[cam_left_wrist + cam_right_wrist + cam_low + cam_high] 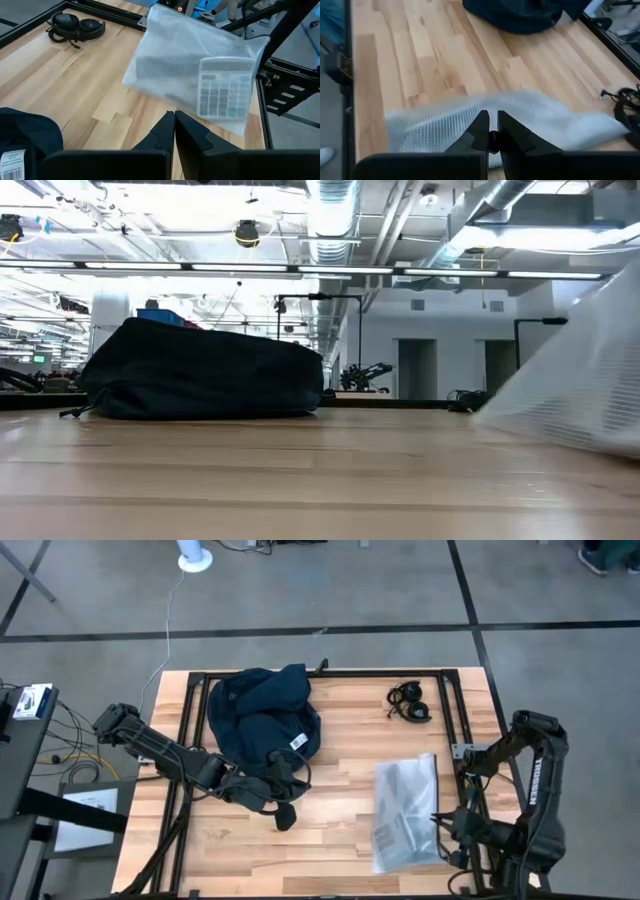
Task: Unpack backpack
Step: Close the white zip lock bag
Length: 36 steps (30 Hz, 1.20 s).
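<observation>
The dark navy backpack [262,718] lies on its side on the table's left half; it also shows in the low view [200,372] and at the edge of the left wrist view [27,142]. My left gripper [287,772] hovers at the backpack's near right edge, shut with nothing between its fingers [174,122]. A clear mesh plastic bag [405,812] with flat items inside lies on the right half. My right gripper [440,820] is at that bag's right edge, shut on it [492,127]. My right gripper pinches the clear mesh bag at its right edge [470,131] between its two fingers, which come roughly level from the table's right side. The fingers hide the exact spot. The held side of the bag [585,375] rises off the table while the rest lies on the wood.
Black headphones [410,702] lie at the far right of the table. Bare wood lies toward the near edge below my left gripper. A black frame [330,673] runs around the tabletop. Bare wood lies between backpack and bag.
</observation>
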Available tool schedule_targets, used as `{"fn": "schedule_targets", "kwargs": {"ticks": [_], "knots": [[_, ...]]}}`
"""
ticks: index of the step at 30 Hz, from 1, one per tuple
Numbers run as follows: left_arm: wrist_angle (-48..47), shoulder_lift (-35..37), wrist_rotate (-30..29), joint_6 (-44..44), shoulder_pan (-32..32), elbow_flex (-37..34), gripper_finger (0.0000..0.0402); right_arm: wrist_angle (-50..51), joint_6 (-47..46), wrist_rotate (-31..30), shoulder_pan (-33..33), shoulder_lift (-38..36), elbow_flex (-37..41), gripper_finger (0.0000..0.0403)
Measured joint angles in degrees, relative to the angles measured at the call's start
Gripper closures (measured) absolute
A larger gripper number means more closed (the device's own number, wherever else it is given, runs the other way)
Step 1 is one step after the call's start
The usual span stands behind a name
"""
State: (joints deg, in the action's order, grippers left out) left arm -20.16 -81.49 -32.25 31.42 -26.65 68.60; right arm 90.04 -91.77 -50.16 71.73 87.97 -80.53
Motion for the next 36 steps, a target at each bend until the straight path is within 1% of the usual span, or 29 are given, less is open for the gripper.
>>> {"fn": "schedule_targets", "kwargs": {"ticks": [3, 7, 10, 13, 16, 19, 22, 24, 26, 28, 30, 32, 34, 36], "knots": [[0.8, -0.1, 0.0, 1.5, 0.1, 0.0, 0.0402, -0.1, 0.4, 0.1, -0.4, -0.3, 0.0, 0.0394], [3.5, -0.1, 0.2, 1.9, 0.3, -0.8, 0.0402, -1.8, 3.3, -0.2, -3.5, 0.7, 0.0, 0.0392], [5.0, -0.2, 0.2, 0.9, 0.4, -1.3, 0.0402, -7.2, 11.0, -0.3, -7.0, 1.4, 0.1, 0.0392], [5.6, -0.8, 0.1, 0.9, 0.4, -1.4, 0.0402, -15.0, 20.6, -0.1, -10.4, 1.4, 0.1, 0.0392], [6.3, -2.6, 0.2, 1.6, 0.4, -1.4, 0.0402, -19.8, 25.0, 2.0, -12.6, 1.3, 0.1, 0.0389], [9.9, -5.8, 0.5, 1.7, 0.5, -1.4, 0.0395, -22.0, 24.4, 3.7, -13.9, 1.3, 0.1, 0.0363], [13.3, -9.4, 1.6, -0.1, 0.4, -1.4, 0.0372, -22.9, 23.5, 8.4, -15.3, 1.3, 0.1, 0.0312], [16.1, -11.3, 2.7, -0.3, 0.7, -1.4, 0.0353, -22.8, 22.0, 10.0, -15.7, 1.3, 0.1, 0.0274], [20.4, -13.1, 4.7, -0.5, 1.3, -1.4, 0.0333, -22.7, 21.0, 11.6, -15.5, 1.2, 0.1, 0.0242], [25.5, -15.3, 7.9, -2.3, 2.1, -1.4, 0.0319, -22.6, 19.2, 13.1, -14.8, 1.0, 0.1, 0.022], [31.7, -18.0, 12.9, -4.3, 2.6, -1.4, 0.0311, -22.7, 16.7, 14.2, -13.5, 0.8, 0.1, 0.0208], [37.1, -20.6, 18.5, -5.9, 3.0, -1.4, 0.0309, -23.0, 14.4, 15.0, -11.7, 0.8, 0.4, 0.0205], [41.1, -23.4, 21.0, -5.7, 3.5, -1.3, 0.0311, -23.1, 11.5, 15.2, -9.7, 0.8, 2.1, 0.0206], [42.5, -25.9, 21.4, -4.8, 4.2, -1.3, 0.0315, -23.7, 7.9, 15.2, -7.6, 1.0, 5.0, 0.0212]]}}
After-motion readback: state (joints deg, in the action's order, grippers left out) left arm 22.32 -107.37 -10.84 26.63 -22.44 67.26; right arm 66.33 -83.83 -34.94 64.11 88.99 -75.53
